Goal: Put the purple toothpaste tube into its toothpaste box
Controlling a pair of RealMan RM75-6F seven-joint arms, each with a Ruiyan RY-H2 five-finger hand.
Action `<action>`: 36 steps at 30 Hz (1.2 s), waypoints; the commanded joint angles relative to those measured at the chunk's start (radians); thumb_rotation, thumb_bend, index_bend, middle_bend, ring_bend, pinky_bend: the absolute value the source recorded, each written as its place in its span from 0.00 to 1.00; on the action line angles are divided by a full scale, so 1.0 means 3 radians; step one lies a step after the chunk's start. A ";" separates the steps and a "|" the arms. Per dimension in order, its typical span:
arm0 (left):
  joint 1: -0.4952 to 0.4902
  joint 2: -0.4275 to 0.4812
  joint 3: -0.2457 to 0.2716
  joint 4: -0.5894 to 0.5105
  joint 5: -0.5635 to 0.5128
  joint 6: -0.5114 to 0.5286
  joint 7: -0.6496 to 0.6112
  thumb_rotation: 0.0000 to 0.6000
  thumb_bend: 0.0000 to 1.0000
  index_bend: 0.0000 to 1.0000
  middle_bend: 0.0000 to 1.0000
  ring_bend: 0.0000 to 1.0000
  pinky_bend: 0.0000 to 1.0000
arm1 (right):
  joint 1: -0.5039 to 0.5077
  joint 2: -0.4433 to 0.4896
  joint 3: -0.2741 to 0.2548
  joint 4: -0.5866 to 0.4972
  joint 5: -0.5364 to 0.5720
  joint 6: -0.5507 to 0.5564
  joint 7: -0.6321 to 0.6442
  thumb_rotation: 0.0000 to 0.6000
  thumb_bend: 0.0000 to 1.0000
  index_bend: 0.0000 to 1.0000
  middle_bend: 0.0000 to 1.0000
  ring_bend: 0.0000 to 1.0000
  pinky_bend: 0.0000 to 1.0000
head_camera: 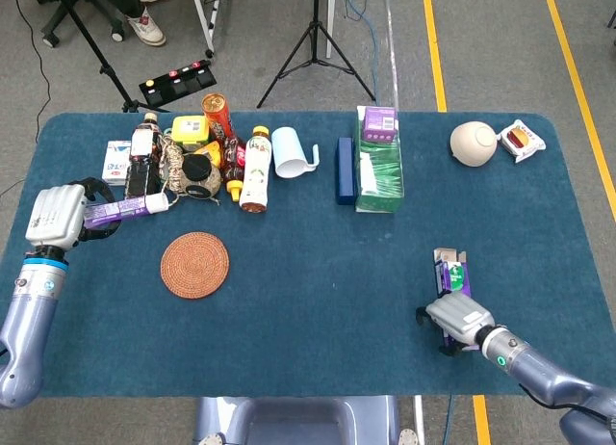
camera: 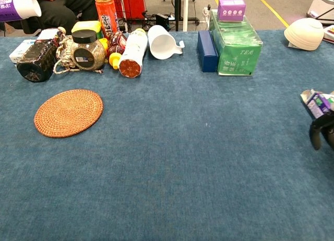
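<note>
My left hand (head_camera: 56, 217) holds the purple toothpaste tube (head_camera: 120, 209) level at the table's left edge, its white cap pointing right toward the bottles. The chest view catches only the tube's cap end (camera: 18, 7) in the top left corner. Near the front right of the table, my right hand (head_camera: 460, 318) grips the lower end of the purple toothpaste box (head_camera: 450, 274), whose open flap faces away from me. In the chest view just the box's top (camera: 317, 103) and dark fingers (camera: 316, 135) show at the right edge.
A woven coaster (head_camera: 194, 265) lies front left. Along the back stand bottles, a jar (head_camera: 196, 174), a tipped white mug (head_camera: 292, 151), a blue box (head_camera: 345, 170), a green tea box (head_camera: 379, 175) with a small purple box (head_camera: 379, 123) on it, and a bowl (head_camera: 473, 143).
</note>
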 commanded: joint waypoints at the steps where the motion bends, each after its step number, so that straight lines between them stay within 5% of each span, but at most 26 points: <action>1: 0.0001 0.0002 -0.0001 0.0001 -0.0003 -0.0001 -0.0003 1.00 0.27 0.58 0.41 0.39 0.62 | -0.0040 0.0071 -0.0032 0.0090 -0.0080 0.0044 0.0040 1.00 0.32 0.35 0.50 0.45 0.22; 17: 0.0015 0.0016 0.0009 0.0011 -0.0006 -0.0011 -0.0024 1.00 0.27 0.58 0.41 0.39 0.62 | -0.0151 0.0147 0.0053 0.0208 -0.0661 0.0586 0.0756 1.00 0.34 0.36 0.49 0.48 0.24; 27: 0.0026 0.0009 0.0017 0.0059 -0.0002 -0.0031 -0.0063 1.00 0.27 0.58 0.41 0.39 0.62 | -0.0127 0.0090 0.0255 0.0654 -0.0149 0.0367 0.0657 1.00 0.36 0.36 0.49 0.47 0.24; 36: 0.0032 0.0012 0.0020 0.0060 0.0014 -0.0034 -0.0076 1.00 0.27 0.58 0.42 0.39 0.62 | -0.0106 -0.0065 0.0329 0.1092 0.0286 0.0028 0.0600 1.00 0.53 0.37 0.49 0.47 0.24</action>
